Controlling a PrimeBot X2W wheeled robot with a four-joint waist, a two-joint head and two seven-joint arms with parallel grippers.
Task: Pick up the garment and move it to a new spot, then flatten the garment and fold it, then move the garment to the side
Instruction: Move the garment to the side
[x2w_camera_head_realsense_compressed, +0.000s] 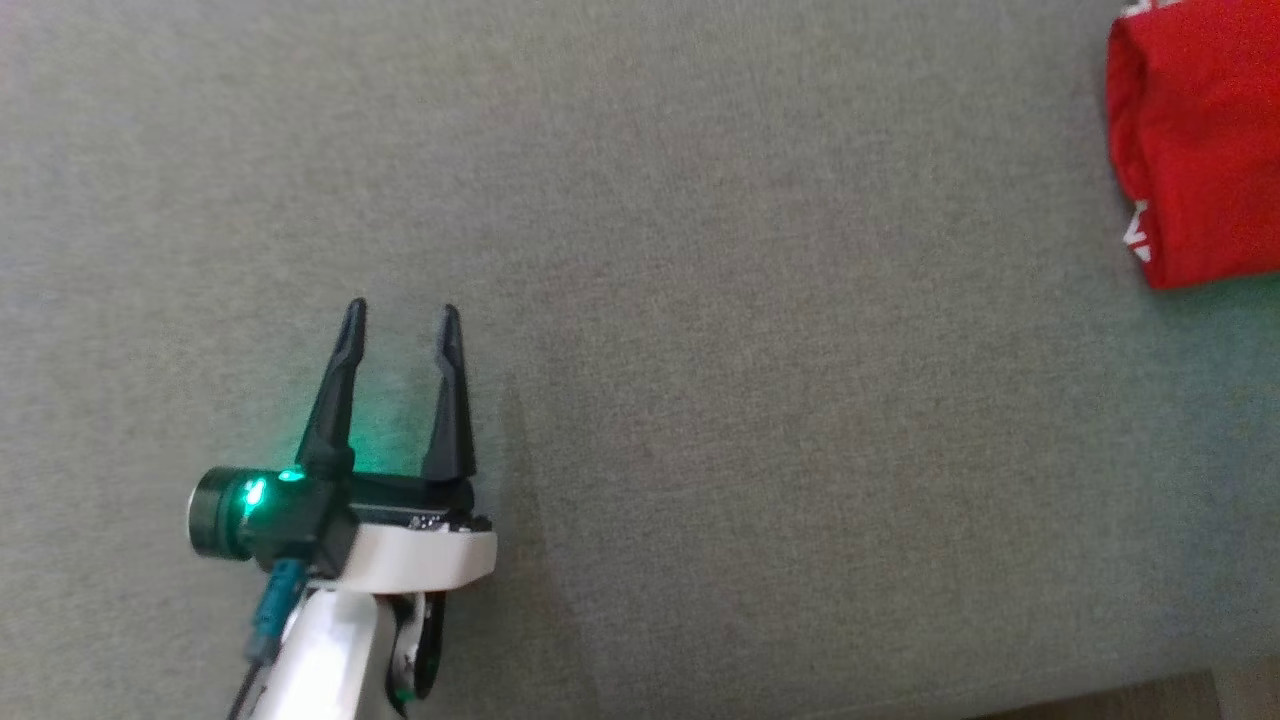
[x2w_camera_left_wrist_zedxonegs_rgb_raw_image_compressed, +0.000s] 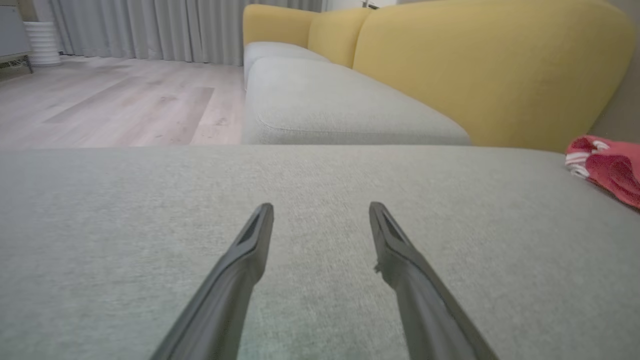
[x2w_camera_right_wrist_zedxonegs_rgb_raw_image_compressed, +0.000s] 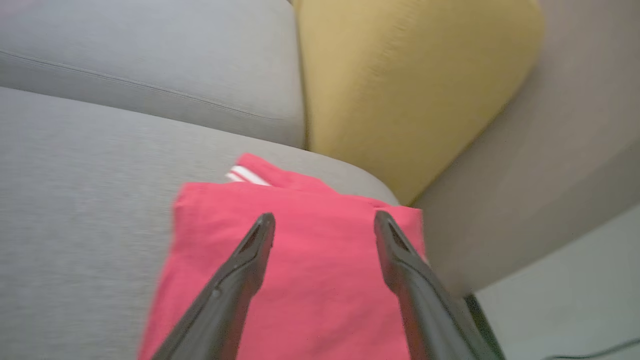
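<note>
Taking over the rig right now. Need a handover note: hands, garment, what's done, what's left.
Left hand: open, empty, over the bare grey cushion.
Right hand: open, fingers spread over the garment, not pinching it.
Garment: red, folded into a compact rectangle, lying at the cushion's right end by the yellow backrest.
Done: the fold looks finished and the piece sits off to the side.
Left: probably just drawing the arm clear and checking the placement.
</note>
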